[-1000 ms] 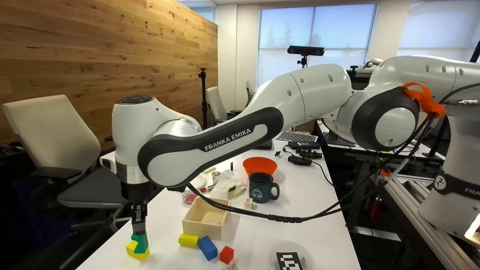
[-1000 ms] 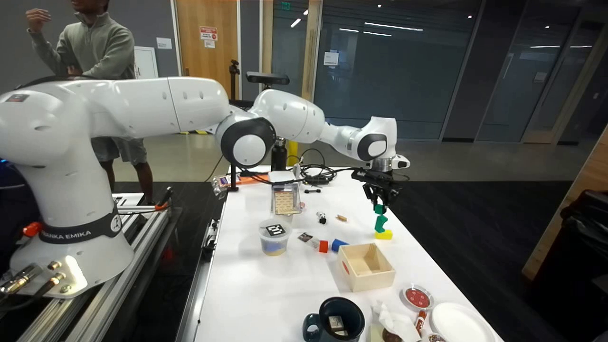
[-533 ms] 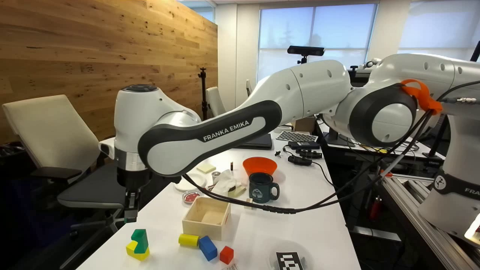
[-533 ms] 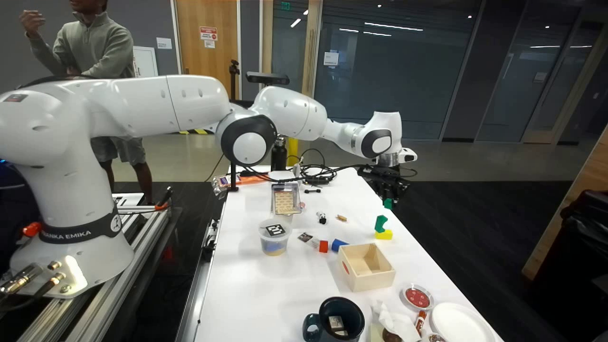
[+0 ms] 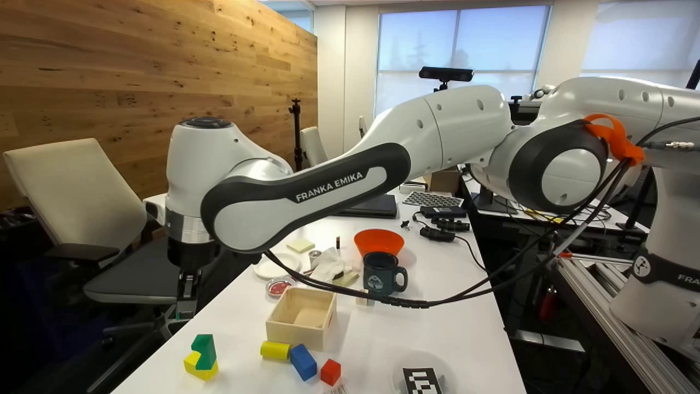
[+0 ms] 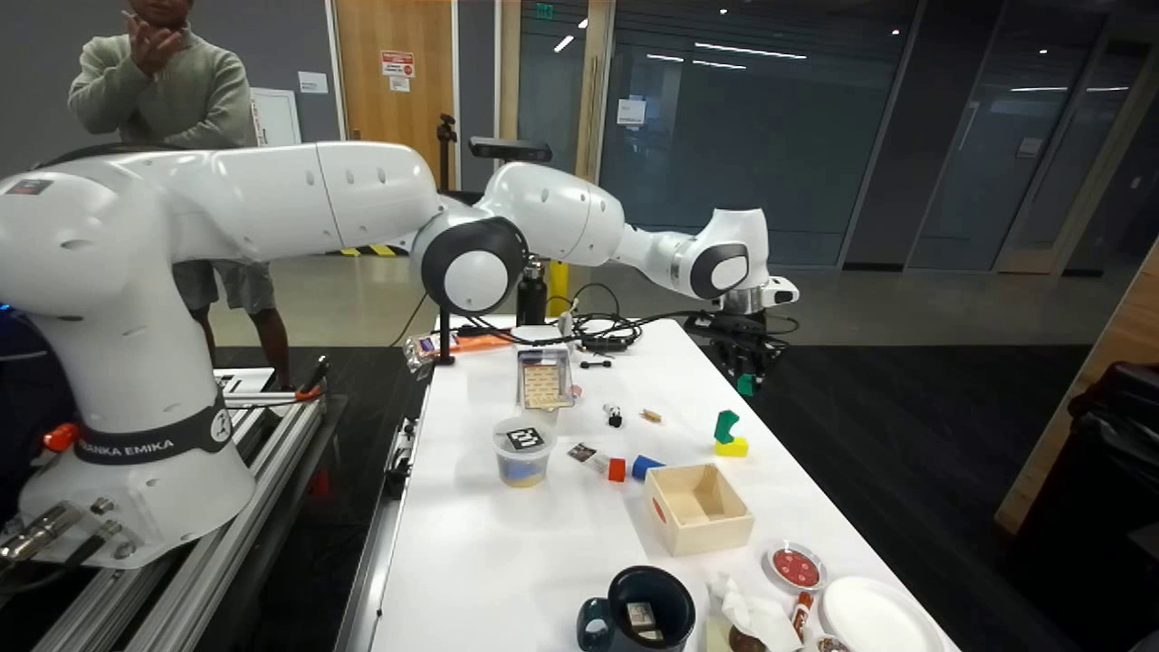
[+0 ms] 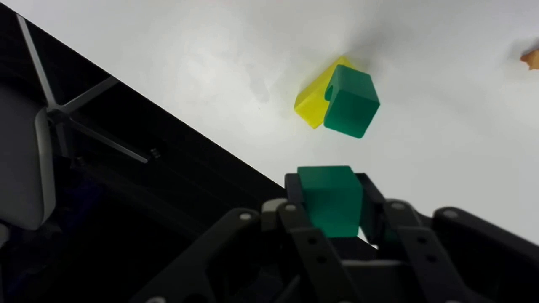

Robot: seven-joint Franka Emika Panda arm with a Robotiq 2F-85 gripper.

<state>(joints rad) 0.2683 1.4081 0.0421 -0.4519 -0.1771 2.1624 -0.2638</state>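
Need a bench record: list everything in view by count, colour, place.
Table: 1, white, centre
Yellow block: 1, yellow, on table
Notched block: 1, green, atop yellow block
Box: 1, tan, on table
Cylinder: 1, yellow, beside box
Blue block: 1, blue, beside cylinder
Cube: 1, red, near blue block
Mug: 1, dark, near box
Bowl: 1, orange, near mug
Plate: 1, white, on table
Oddments: several, mixed, on table
Chairs: several, pale, beside table
Person: 1, grey top, background
Held block: 1, green, between fingers
Arm: 1, white, over table
Fingers: 2, dark, arm's end
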